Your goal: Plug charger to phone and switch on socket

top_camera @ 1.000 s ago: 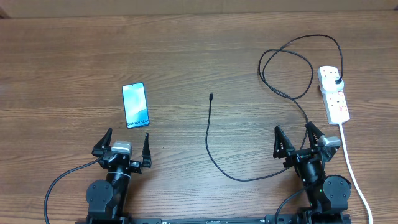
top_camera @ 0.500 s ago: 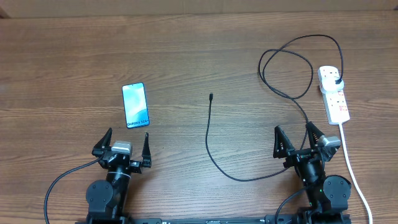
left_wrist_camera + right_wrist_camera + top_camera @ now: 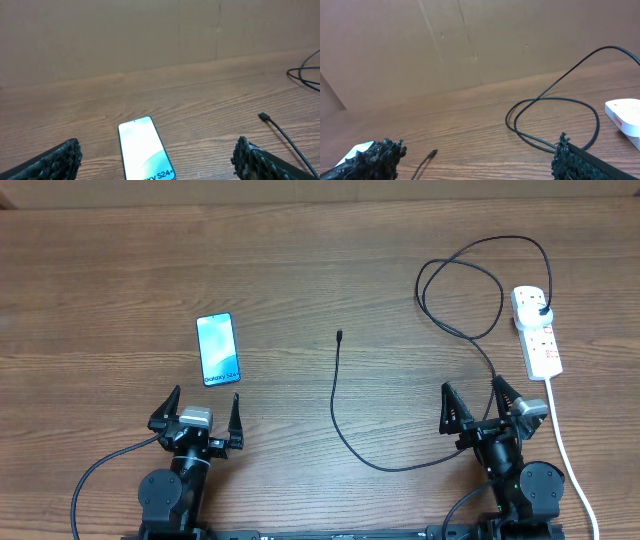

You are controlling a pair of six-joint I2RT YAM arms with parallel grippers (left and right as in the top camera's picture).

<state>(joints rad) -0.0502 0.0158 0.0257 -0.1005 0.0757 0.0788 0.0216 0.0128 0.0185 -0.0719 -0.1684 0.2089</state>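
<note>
While both hover well above the near edge of the wood-grain table [image 3: 300, 260], the left claw [image 3: 204, 400] stands wide and empty, its 2 black fingers [image 3: 55, 161] rough and knobbly. Just beyond it lies the phone [image 3: 218, 349], a slim glossy rectangle with a pale blue screen. The right claw [image 3: 471, 388] gapes wide too, holding nothing. The thin black charger cable [image 3: 334, 395] curves from its small tip [image 3: 340, 335] at mid-table, passes the right claw, loops, and ends in a black plug [image 3: 541, 310] seated in the long white power strip [image 3: 540, 345] at far right.

Brown wood-grain tabletop [image 3: 300, 260], grain running crosswise; plain brown cardboard panel [image 3: 520, 30], creased, standing upright along its far edge.
</note>
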